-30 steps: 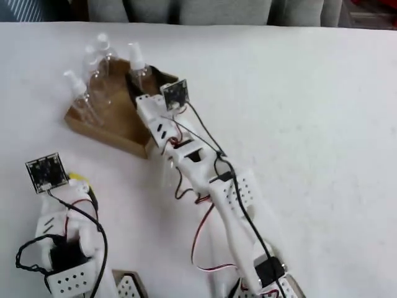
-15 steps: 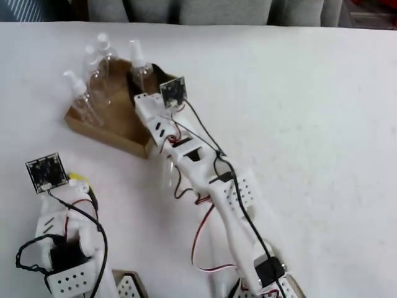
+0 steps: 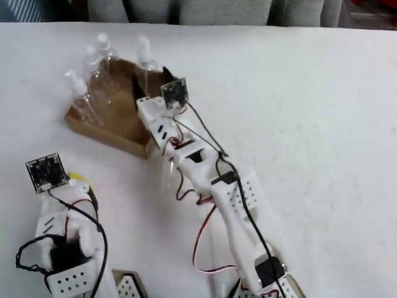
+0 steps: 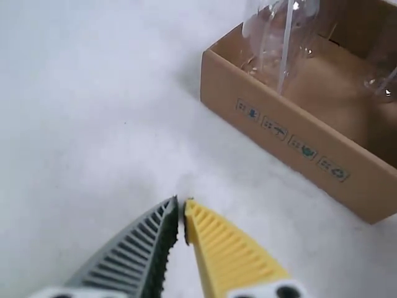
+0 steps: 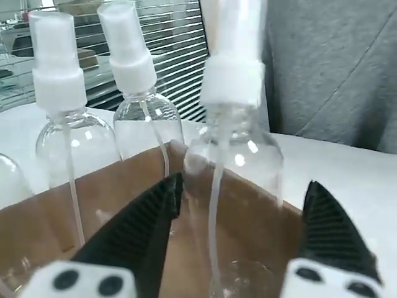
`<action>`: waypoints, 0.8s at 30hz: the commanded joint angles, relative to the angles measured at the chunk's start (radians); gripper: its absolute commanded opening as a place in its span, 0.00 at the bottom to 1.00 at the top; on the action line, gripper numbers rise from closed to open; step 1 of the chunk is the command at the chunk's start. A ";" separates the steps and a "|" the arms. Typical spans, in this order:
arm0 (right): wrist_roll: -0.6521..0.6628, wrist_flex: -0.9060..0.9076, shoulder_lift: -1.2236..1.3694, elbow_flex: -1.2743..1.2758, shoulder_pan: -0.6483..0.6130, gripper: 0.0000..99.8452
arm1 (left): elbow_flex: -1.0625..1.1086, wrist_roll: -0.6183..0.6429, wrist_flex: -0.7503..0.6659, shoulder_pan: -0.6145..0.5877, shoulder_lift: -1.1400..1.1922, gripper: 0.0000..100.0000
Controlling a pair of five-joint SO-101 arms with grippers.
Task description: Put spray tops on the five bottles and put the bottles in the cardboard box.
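Right pincer [image 5: 245, 180], spread around a clear spray-topped bottle [image 5: 232, 81] in the brown cardboard box [image 3: 105, 133], could snag and topple it; left pincer [image 4: 181, 214] closed.

Both arms: white plastic, blocky segments.
Right arm [image 3: 232, 205]: red and black wires [image 3: 200, 231] alongside, perforated housing, dark slots just below square camera board [image 3: 174, 93].
Left arm [image 3: 68, 245]: black cable loop [image 3: 28, 256].
Left hand [image 4: 181, 205]: ribbed grey finger [image 4: 133, 254], yellow finger [image 4: 229, 254].
Right hand [image 5: 243, 185]: black ribbed fingers [image 5: 133, 233], white base, dark screw holes.
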 commanded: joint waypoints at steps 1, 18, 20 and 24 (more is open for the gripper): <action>0.014 0.004 -0.065 -0.005 0.002 0.26 | -0.002 -0.011 -0.005 -0.008 -0.001 0.02; 0.014 0.073 -0.288 0.161 0.002 0.26 | -0.002 -0.012 -0.009 -0.008 -0.001 0.02; 0.014 0.073 -0.341 0.215 0.002 0.26 | -0.002 -0.012 -0.008 -0.008 -0.001 0.02; 0.014 0.073 -0.492 0.376 0.002 0.26 | -0.002 -0.012 -0.003 -0.007 0.001 0.02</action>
